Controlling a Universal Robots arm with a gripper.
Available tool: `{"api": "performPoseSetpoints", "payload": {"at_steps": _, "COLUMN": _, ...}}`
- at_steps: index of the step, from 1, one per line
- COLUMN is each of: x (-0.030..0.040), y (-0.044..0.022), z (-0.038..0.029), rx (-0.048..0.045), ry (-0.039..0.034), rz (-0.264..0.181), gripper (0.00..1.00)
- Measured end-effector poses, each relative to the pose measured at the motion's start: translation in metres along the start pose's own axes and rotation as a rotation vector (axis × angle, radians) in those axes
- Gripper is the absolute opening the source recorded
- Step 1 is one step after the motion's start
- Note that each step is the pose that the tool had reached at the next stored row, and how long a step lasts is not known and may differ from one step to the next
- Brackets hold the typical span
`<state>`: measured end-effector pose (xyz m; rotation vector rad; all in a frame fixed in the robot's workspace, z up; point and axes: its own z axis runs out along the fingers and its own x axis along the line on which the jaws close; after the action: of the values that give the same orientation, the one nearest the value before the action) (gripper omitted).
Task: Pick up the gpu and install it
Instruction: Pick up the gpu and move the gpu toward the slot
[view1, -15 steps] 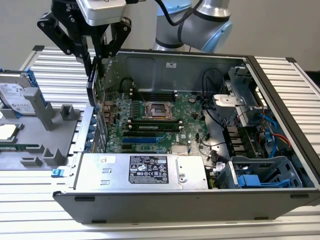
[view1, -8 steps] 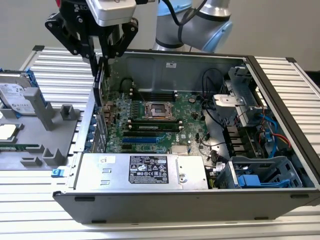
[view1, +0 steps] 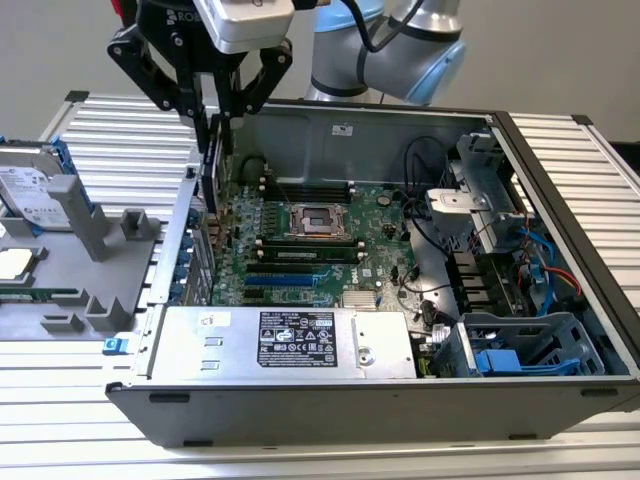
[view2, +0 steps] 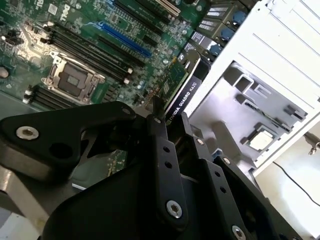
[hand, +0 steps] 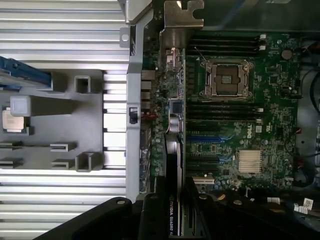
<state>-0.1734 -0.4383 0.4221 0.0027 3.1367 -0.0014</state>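
Observation:
My gripper (view1: 218, 135) is shut on the gpu (view1: 211, 172), a thin card that hangs on edge over the open computer case (view1: 560, 190), near its wall at the exterior view's left. In the second wrist view the gpu (view2: 182, 82) shows its black cooler side and green board edge between the black fingers (view2: 159, 131). The first wrist view looks down along the gpu (hand: 173, 150), with its silver end bracket (hand: 176, 30) by the case wall. Beneath it lie the green motherboard (view1: 310, 240) and its expansion slots (view1: 285, 282). I cannot tell whether the card touches a slot.
A grey fixture tray (view1: 95, 265) stands at the exterior view's left, outside the case, with a silver hard drive (view1: 35, 190) and a processor chip (view1: 15, 262). Inside the case are the power supply (view1: 290, 340), cables (view1: 430, 200) and a drive cage (view1: 530, 345).

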Motion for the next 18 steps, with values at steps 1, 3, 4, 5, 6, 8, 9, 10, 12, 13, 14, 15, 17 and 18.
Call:
{"api": "performPoseSetpoints", "payload": {"at_steps": 1, "x": -0.0014, "y": 0.0000, "z": 0.0000, "rx": 0.0000, "ry": 0.0000, "rz": 0.000, "gripper": 0.00}}
{"api": "performPoseSetpoints", "payload": {"at_steps": 3, "x": -0.0043, "y": 0.0000, "z": 0.0000, "rx": 0.0000, "ry": 0.0000, "rz": 0.000, "gripper": 0.00}}
{"api": "performPoseSetpoints", "payload": {"at_steps": 4, "x": -0.0055, "y": 0.0000, "z": 0.0000, "rx": 0.0000, "ry": 0.0000, "rz": 0.000, "gripper": 0.00}}
{"api": "performPoseSetpoints", "payload": {"at_steps": 5, "x": -0.0068, "y": 0.0000, "z": 0.0000, "rx": 0.0000, "ry": 0.0000, "rz": 0.000, "gripper": 0.00}}
{"api": "performPoseSetpoints", "payload": {"at_steps": 6, "x": -0.0079, "y": 0.0000, "z": 0.0000, "rx": 0.0000, "ry": 0.0000, "rz": 0.000, "gripper": 0.00}}
{"api": "performPoseSetpoints", "payload": {"at_steps": 8, "x": -0.0104, "y": 0.0000, "z": 0.0000, "rx": 0.0000, "ry": 0.0000, "rz": 0.000, "gripper": 0.00}}
{"api": "performPoseSetpoints", "payload": {"at_steps": 9, "x": -0.0116, "y": 0.0000, "z": 0.0000, "rx": 0.0000, "ry": 0.0000, "rz": 0.000, "gripper": 0.00}}
{"api": "performPoseSetpoints", "payload": {"at_steps": 10, "x": -0.0129, "y": 0.0000, "z": 0.0001, "rx": 0.0000, "ry": 0.0000, "rz": 0.000, "gripper": 0.00}}
{"api": "performPoseSetpoints", "payload": {"at_steps": 12, "x": -0.0155, "y": 0.0000, "z": 0.0001, "rx": 0.0000, "ry": 0.0000, "rz": 0.000, "gripper": 0.00}}
{"api": "performPoseSetpoints", "payload": {"at_steps": 13, "x": -0.0168, "y": 0.0000, "z": 0.0001, "rx": 0.0000, "ry": 0.0000, "rz": 0.000, "gripper": 0.00}}
{"api": "performPoseSetpoints", "payload": {"at_steps": 14, "x": -0.0181, "y": 0.0000, "z": 0.0001, "rx": 0.0000, "ry": 0.0000, "rz": 0.000, "gripper": 0.00}}
{"api": "performPoseSetpoints", "payload": {"at_steps": 15, "x": -0.0194, "y": 0.0001, "z": 0.0001, "rx": 0.0000, "ry": 0.0000, "rz": 0.000, "gripper": 0.00}}
{"api": "performPoseSetpoints", "payload": {"at_steps": 17, "x": -0.0219, "y": 0.0000, "z": 0.0001, "rx": 0.0000, "ry": 0.0000, "rz": 0.000, "gripper": 0.00}}
{"api": "performPoseSetpoints", "payload": {"at_steps": 18, "x": -0.0232, "y": 0.0000, "z": 0.0001, "rx": 0.0000, "ry": 0.0000, "rz": 0.000, "gripper": 0.00}}
